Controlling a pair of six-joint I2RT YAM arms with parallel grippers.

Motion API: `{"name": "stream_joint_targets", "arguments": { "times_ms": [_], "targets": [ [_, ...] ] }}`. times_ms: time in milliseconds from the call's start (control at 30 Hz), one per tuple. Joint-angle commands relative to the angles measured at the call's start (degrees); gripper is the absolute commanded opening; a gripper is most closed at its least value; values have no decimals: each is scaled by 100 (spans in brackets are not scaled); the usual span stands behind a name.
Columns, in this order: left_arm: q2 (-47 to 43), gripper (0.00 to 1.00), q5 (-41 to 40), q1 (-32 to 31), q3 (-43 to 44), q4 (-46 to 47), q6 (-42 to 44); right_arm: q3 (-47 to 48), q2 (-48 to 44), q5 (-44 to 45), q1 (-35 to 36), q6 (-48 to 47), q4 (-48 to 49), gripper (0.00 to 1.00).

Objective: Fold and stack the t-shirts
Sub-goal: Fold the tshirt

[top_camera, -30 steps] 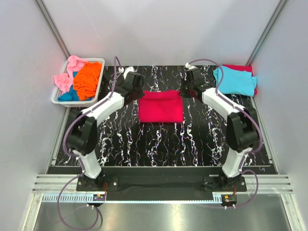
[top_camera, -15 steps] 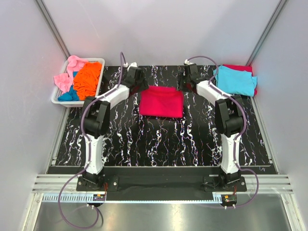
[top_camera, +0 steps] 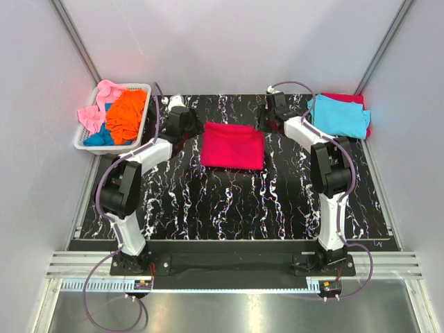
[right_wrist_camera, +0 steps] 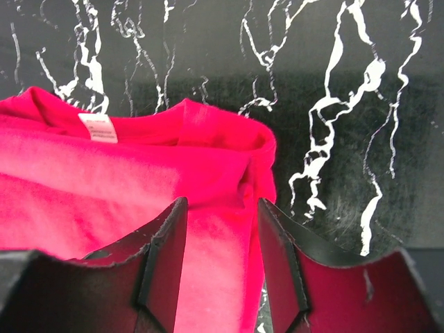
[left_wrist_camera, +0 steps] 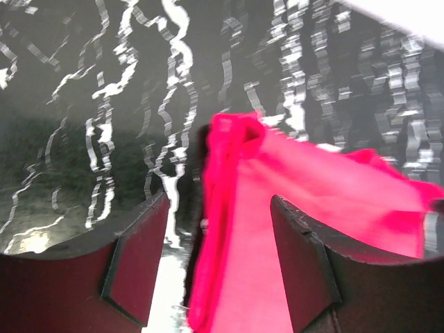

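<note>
Fingers (left_wrist_camera: 135,267) of the left gripper (top_camera: 187,126) are standing wide apart and are squeezing nothing. Fingers (right_wrist_camera: 164,263) of the right gripper (top_camera: 264,122) are standing a little apart too, and they are not pinching anything either.

Seen from above, the white basket (top_camera: 82,143) is sitting by the table's 10 o'clock corner. The orange t-shirt (top_camera: 127,112) is lying bunched up inside it. The pink t-shirt (top_camera: 96,105) is hanging over the rim at 9 o'clock from the orange one. The blue t-shirt (top_camera: 97,137) is peeking out at 7 o'clock from it.

The left gripper is reaching over the black marbled table (top_camera: 208,208), just at 9 o'clock from the crimson-red t-shirt (top_camera: 232,146). Its wrist camera is showing the shirt's bunched edge lying on the table between the two fingers.

The crimson-red t-shirt is lying folded into a neat block in the far middle of the table.

The right gripper is pointing at that shirt's 1 o'clock corner. Its wrist camera is showing this corner lying under the gap between its fingers, with a white label (right_wrist_camera: 97,128) near the shirt's edge.

The cyan t-shirt (top_camera: 340,114) is resting folded at the table's 2 o'clock corner. It is lying on top of a red cloth (top_camera: 343,97), which is showing along its 12 o'clock side.
</note>
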Motion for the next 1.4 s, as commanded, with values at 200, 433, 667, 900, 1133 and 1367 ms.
{"name": "stream_joint_targets", "arguments": {
  "times_ms": [200,433,667,900,1133,1367],
  "targets": [
    [49,61,1410,-130,962,-962,-477,-308,-778,-845,4,237,83,49],
    [1243,45,1955,-297,2359,-1998,-548,-195,-471,-1620,48,87,-40,43],
    [1869,33,1903,-385,2913,-2202,-644,104,-40,-1524,48,-1,-225,40],
    [2256,34,1350,-376,3336,-2176,-416,649,557,-1252,31,-97,-304,39],
    [2528,38,314,-341,3713,-1911,-407,1738,1322,-382,-119,7,-322,39],
    [3012,39,-338,-244,4443,-2694,-785,2767,1911,-398,-216,237,-682,40]
  ]
}}
